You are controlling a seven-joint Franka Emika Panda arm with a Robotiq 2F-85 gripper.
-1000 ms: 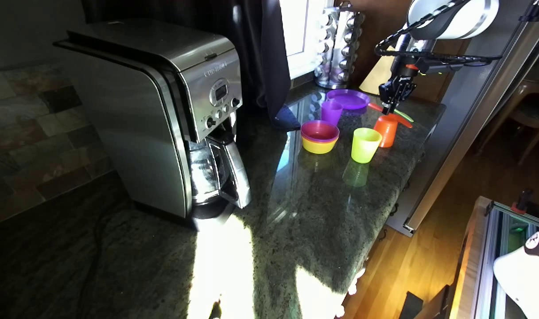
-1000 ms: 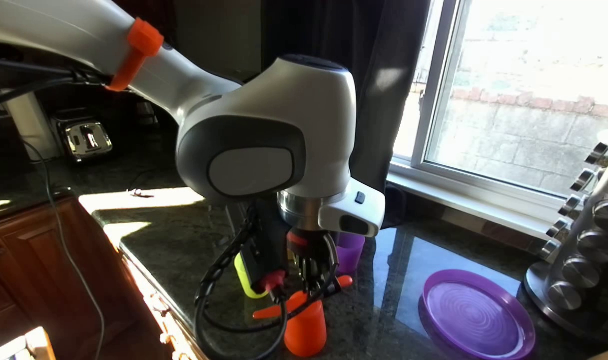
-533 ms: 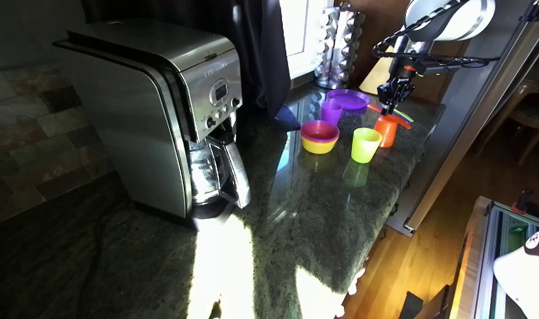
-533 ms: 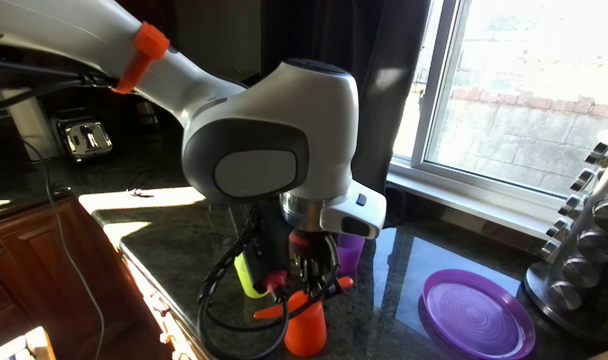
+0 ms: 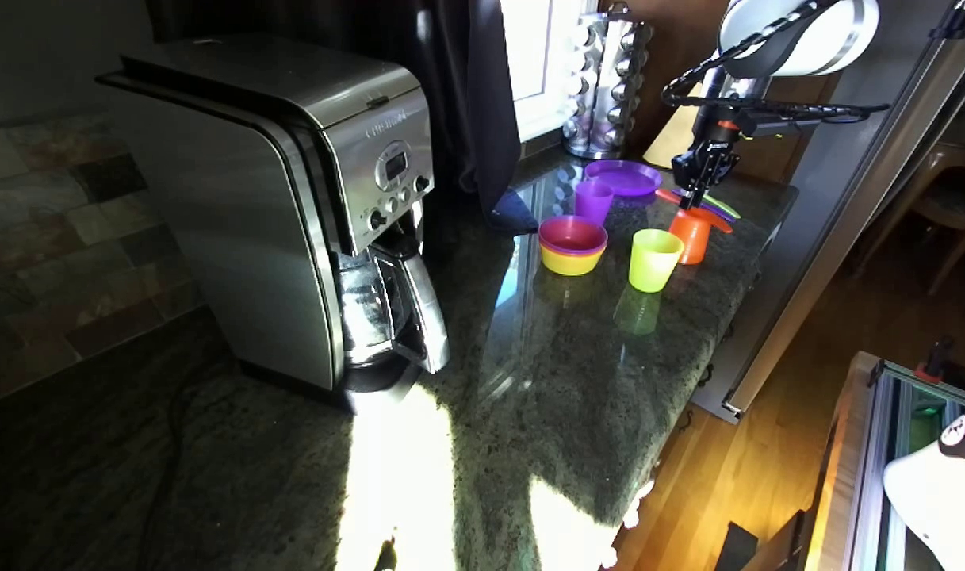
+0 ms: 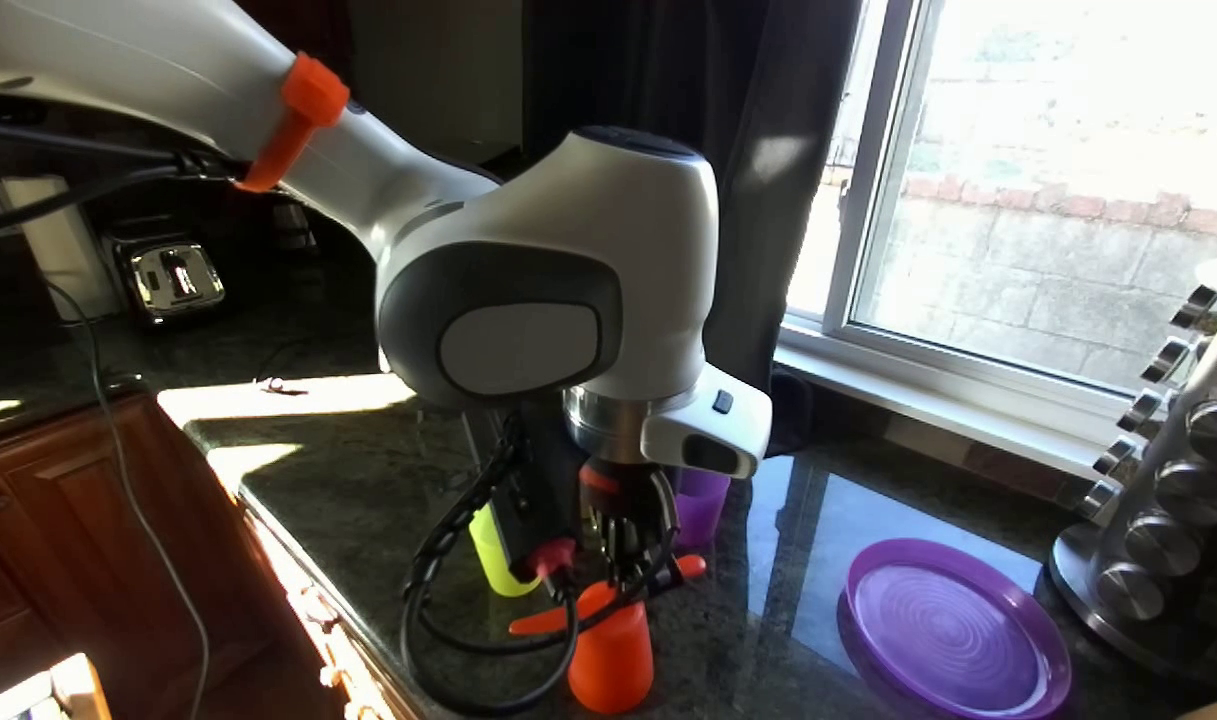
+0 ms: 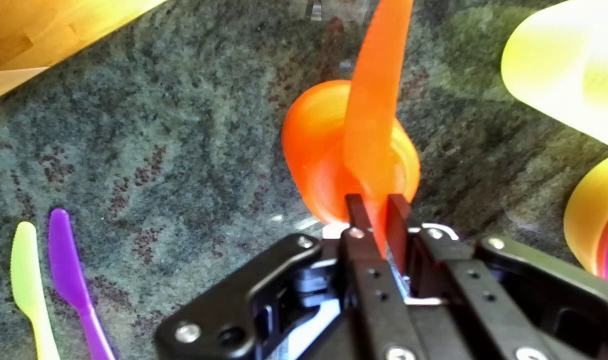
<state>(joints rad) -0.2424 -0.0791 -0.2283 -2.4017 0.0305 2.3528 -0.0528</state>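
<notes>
The gripper (image 7: 376, 202) stood narrow, pinching an orange plastic knife (image 7: 373, 105) over a tapered orange plastic cup (image 7: 311, 145) — contact unclear. The step looked like positioning the knife; the next move seemed to call for letting go of it — and clearance from the cup.

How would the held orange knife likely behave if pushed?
The orange knife seems stiff, jutting out without visible sag. Probably light, being thin and plastic-looking. It might swivel, since the hand pinches it near its middle.
</notes>
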